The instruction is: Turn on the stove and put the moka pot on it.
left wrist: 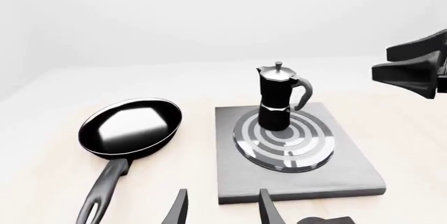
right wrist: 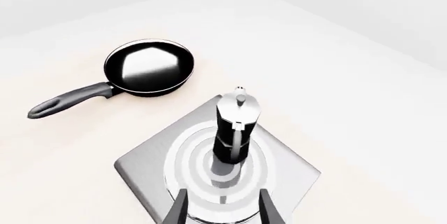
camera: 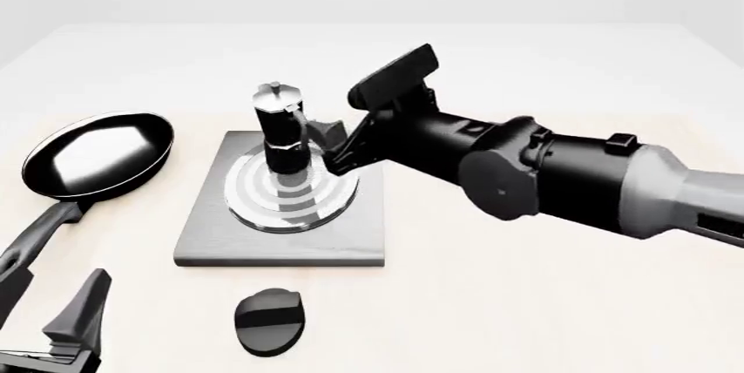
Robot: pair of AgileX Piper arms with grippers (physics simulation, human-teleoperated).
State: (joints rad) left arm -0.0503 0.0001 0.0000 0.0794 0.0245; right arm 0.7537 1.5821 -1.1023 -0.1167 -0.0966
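While the moka pot (camera: 282, 133) stands upright on the ring burner, toward the far side of the stove (camera: 282, 235), its handle points at the right gripper (camera: 340, 148). That gripper's fingers are apart, just beside the handle, not touching. The right arm (camera: 558, 183) reaches in low from the table's right edge. The knob (camera: 270, 321) lies near the stove's front edge. The left gripper (left wrist: 222, 208) waits open by the near left corner. A frying pan (camera: 96, 153) sits left of the stove.

right hand (camera: 337, 148) crowds the moka pot (camera: 280, 129) on its right; frying pan (camera: 97, 153) stands well left.
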